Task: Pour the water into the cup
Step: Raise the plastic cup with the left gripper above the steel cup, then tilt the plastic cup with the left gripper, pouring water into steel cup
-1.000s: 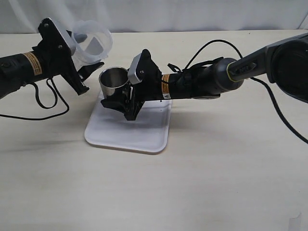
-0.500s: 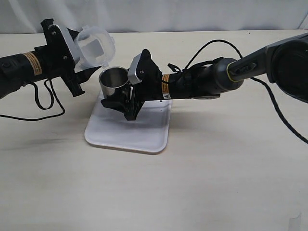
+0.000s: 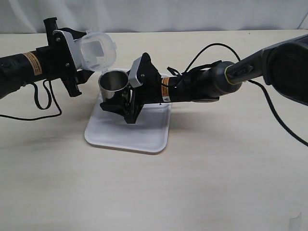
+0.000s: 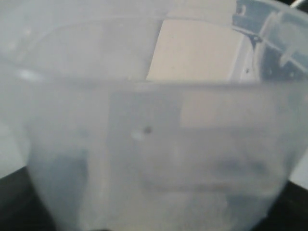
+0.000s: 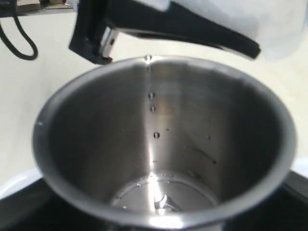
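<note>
Holding the cup (image 3: 111, 83): your right gripper (image 3: 116, 109) is clamped on the steel cup's sides, upright, above the tray's far left corner.
Water (image 5: 161, 199): drops down the inner wall, a small pool at the bottom.
Beaker (image 3: 98, 50): translucent, tipped toward the cup, lip just over its rim.
Left gripper (image 3: 86, 54): closed on the beaker, which you hold in the air.
Tray (image 3: 139, 137): white, on the desk (image 3: 216, 183).
</note>
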{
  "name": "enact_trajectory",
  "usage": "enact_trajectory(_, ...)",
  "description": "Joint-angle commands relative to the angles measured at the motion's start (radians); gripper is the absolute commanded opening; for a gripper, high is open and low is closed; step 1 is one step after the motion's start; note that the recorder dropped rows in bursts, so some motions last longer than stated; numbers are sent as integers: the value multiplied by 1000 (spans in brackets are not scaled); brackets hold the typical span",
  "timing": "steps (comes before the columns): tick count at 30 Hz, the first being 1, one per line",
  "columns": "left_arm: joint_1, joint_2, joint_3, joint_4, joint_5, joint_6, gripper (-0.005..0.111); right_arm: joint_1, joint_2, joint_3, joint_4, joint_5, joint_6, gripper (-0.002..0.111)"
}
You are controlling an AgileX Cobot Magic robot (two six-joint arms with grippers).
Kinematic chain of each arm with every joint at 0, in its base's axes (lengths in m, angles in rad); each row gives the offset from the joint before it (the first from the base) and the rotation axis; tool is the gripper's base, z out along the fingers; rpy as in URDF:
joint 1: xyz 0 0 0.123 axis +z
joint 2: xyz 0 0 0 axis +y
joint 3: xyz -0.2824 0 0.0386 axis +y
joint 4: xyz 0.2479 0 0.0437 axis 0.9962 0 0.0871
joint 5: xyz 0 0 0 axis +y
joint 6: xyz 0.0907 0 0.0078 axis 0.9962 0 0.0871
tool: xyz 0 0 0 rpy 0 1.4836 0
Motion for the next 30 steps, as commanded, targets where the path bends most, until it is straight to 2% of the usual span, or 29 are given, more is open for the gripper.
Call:
enact_trajectory(1, -5, -4, -10, -15, -37, 48, 0, 0, -4, -7, 10, -30, -12, 4)
enact_trajectory(6, -5, -4, -10, -15, -37, 124, 0, 0, -4, -7, 10, -30, -12, 4)
enact_trajectory(12, -5, -4, -10, -15, -37, 152, 0, 0, -4, -7, -54, -51, -12, 4)
enact_trajectory(30, -5, -4, -10, -16, -36, 254, 0, 0, -4, -7, -54, -61, -12, 4)
